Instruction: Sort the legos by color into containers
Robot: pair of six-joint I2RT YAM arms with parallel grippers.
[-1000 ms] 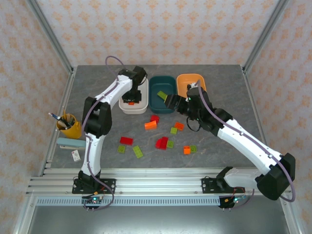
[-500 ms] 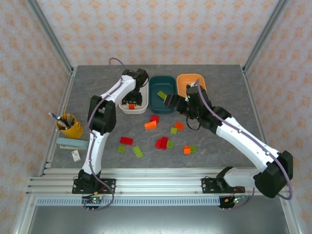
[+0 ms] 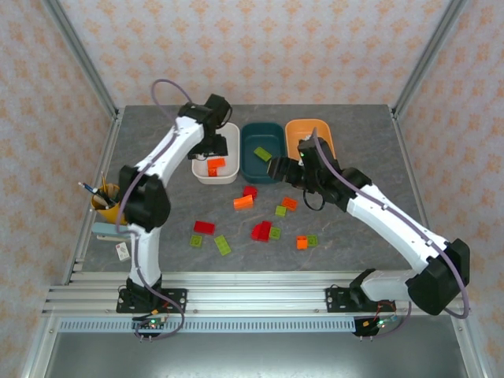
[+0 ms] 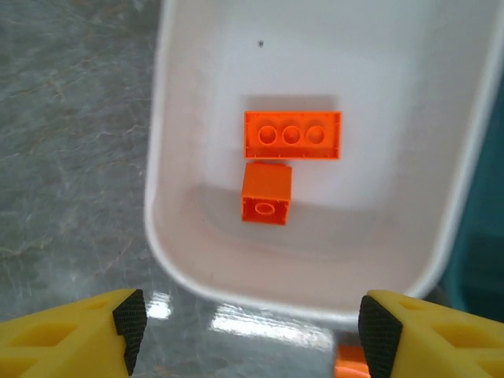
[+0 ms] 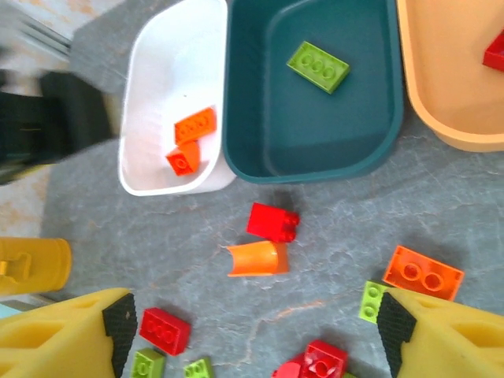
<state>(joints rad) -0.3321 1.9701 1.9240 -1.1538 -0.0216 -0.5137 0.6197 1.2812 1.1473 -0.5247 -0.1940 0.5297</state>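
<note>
Left pincer [image 4: 253, 335]: jaws stood apart with nothing between them, poised over the near end of the white bin [image 4: 157, 197].
White bin contents: two orange bricks [image 4: 292, 135], touching each other on the floor.
Right pincer [image 5: 256, 335]: jaws wide, empty, above the loose bricks on the worktop [image 5: 331, 228].
Other bins: teal bin [image 5: 236, 118] held one green brick [image 5: 318, 67]; orange bin [image 5: 441, 94] held a red piece [image 5: 495, 53].
Step in hand: judged to be the end of an orange drop-off on the left and the start of a pick on the right.
Next move: the right pincer would need to descend squarely over one brick, such as the loose red brick [image 5: 272, 221], without nudging the orange arch piece [image 5: 258, 258] just beside it.
</note>
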